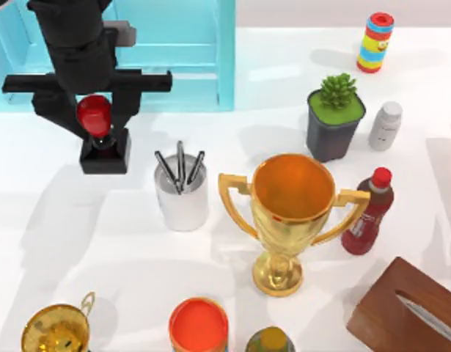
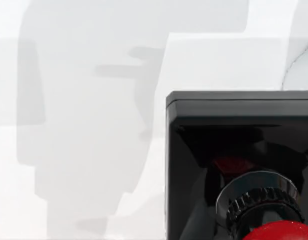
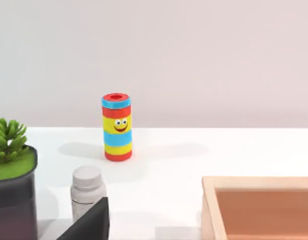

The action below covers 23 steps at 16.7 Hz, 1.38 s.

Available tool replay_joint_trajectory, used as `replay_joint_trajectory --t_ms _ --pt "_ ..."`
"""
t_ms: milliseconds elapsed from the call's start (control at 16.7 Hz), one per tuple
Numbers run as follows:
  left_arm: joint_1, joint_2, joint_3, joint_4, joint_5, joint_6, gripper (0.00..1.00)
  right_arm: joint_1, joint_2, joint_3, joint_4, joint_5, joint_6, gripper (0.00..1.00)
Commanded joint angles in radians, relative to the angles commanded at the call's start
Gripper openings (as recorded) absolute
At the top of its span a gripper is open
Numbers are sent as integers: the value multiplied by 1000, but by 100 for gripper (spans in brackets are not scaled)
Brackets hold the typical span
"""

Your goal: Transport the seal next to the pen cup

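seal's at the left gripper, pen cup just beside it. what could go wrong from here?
1. The left gripper straddles the red knob of the black-based seal; a tilted release could tip it.
2. The white-silver pen cup with three dark grey pens stands close on the right; a sideways drift might hit the pens.
3. The turquoise rack sits right behind the arm, so retreating could clip it.

No legible text on anything.

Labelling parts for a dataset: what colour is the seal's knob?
Glossy red, on the seal with its black square base; clearest in the top view, between the left gripper fingers.
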Motion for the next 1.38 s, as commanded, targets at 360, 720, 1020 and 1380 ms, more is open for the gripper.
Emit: replay_joint_trajectory --t_ms 360,720,1020,1380 --pt "2 -2 -45 39 0 1 0 0 0 0 0 0 0 100" --pt "1 -3 -63 61 0 1 8 0 0 0 0 0 0 100" --pt "1 -3 -63 61 0 1 45 0 0 0 0 0 0 100" --pt "1 -3 -63 61 0 1 90 0 0 0 0 0 0 100"
